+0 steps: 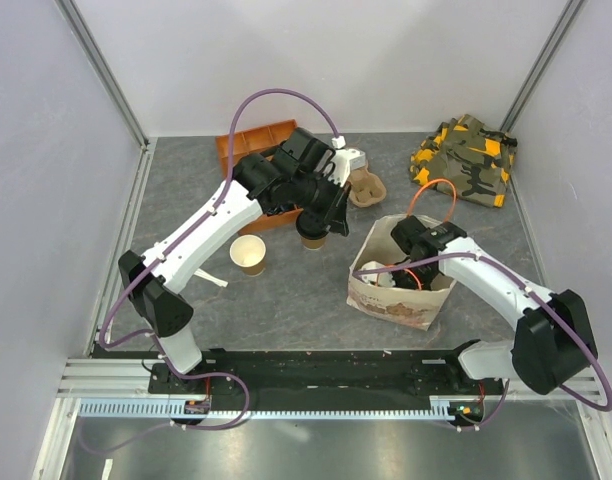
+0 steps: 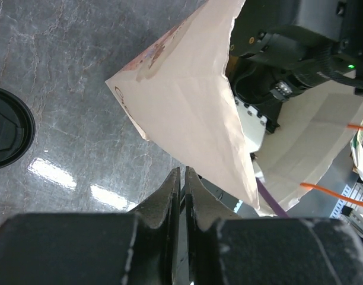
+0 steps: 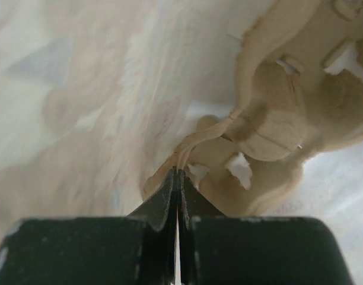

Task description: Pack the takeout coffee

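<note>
Coffee's not packed yet. The small tan paper cup with the round black lid (image 1: pixel 311 238) stands mid-worktop (image 1: pixel 286 300), left of the cream paper bag (image 1: pixel 391 300). My left gripper (image 2: pixel 182 173) is pinched nearly closed on nothing. The right gripper (image 3: pixel 178 173) fills the bag mouth, clamped, I think, on the moulded brown pulp carrier (image 3: pixel 270 130). A lidless tan cup (image 1: pixel 248 255) sits nearby.

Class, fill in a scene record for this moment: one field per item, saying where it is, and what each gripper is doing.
takeout coffee: lid on, standing outside the bag, near the left gripper, not held
left gripper: jaws almost together, empty
right gripper: inside the paper bag, shut on the rim of a pulp carrier
paper bag: standing, mouth open
unlidded cup: left of the coffee
orange tray: at the back
camouflage cloth: back right corner
</note>
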You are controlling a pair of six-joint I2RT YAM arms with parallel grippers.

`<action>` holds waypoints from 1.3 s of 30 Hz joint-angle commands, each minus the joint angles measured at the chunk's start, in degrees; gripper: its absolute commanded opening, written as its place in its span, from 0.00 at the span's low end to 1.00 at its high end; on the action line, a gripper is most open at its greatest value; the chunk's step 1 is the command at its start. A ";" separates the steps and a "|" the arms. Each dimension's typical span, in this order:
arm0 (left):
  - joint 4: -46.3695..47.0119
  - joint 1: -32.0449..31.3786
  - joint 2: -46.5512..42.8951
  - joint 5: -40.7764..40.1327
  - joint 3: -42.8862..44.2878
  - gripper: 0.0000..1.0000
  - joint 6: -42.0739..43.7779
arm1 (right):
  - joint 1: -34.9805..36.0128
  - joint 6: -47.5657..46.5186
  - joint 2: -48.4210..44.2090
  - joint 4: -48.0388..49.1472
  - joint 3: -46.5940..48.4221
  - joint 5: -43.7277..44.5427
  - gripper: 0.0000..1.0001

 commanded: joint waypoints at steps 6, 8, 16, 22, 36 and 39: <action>0.59 0.61 -4.21 0.43 0.32 0.13 -0.02 | -0.21 2.79 -2.90 13.43 -3.09 4.17 0.00; 0.59 0.61 -4.12 0.69 0.76 0.13 0.33 | -0.13 3.05 -2.90 13.43 -2.92 4.61 0.00; 0.50 0.61 -5.70 2.19 -0.03 0.22 0.86 | -0.13 3.05 -5.36 9.40 1.21 3.12 0.00; 0.76 0.79 -6.93 2.02 -0.91 0.29 1.04 | -0.21 5.07 -7.30 7.54 5.25 3.73 0.00; 2.17 0.96 -9.13 1.93 -3.19 0.34 0.78 | -0.13 11.75 -7.83 8.25 14.65 5.22 0.02; 2.34 1.05 -9.22 1.84 -3.20 0.39 0.43 | -0.13 12.98 -8.00 8.42 17.46 5.31 0.07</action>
